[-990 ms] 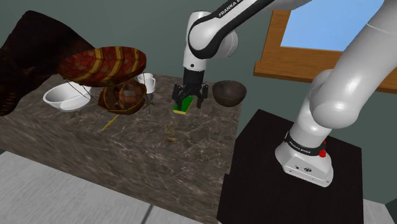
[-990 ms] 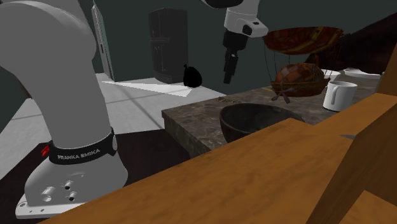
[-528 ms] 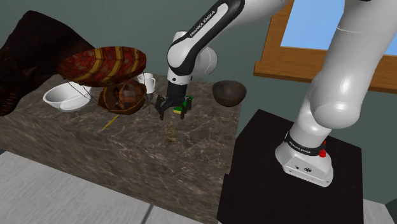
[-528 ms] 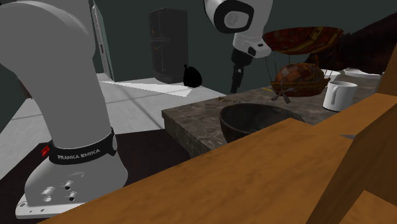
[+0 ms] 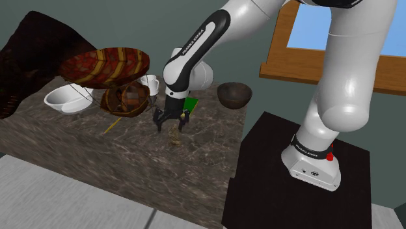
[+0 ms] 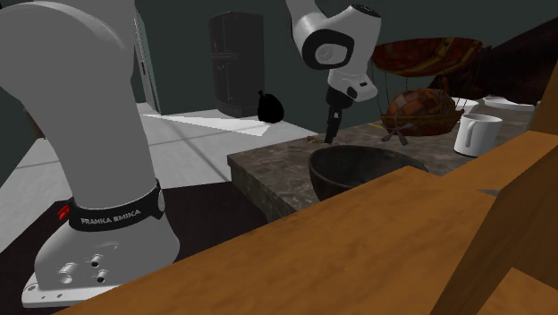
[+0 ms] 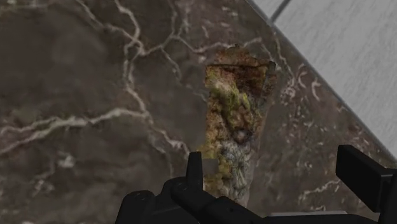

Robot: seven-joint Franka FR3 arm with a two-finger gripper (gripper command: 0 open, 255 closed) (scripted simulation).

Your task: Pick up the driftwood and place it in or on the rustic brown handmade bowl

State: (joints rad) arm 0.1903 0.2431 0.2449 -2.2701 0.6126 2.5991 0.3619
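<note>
Gripper: you see it (image 5: 172,122) low over the counter (image 5: 84,156), pointing down, fingers spread apart and clasping nothing. In the wrist view (image 7: 275,165) the gap between them is wide.
Driftwood: the driftwood (image 7: 235,121) lies flat on the dark marbled stone, mossy and brownish, running away from the gripper. Its near end sits by one finger (image 7: 194,167), well apart from the other. In the shoulder view you find it (image 5: 174,135) just under the fingertips.
Bowl: the dark brown bowl (image 5: 234,95) stands upright near the counter's corner toward the stand, well apart from the driftwood. In the second exterior view it (image 6: 358,168) stands behind the wooden ledge in your foreground, with the gripper (image 6: 333,125) behind it.
Neighbours: a green block (image 5: 191,104) lies just beyond the gripper. A white mug (image 5: 150,83) stands near it, beside a wire rack carrying two patterned baskets (image 5: 104,65). A white dish (image 5: 65,99) sits at the shoulder view's left.
</note>
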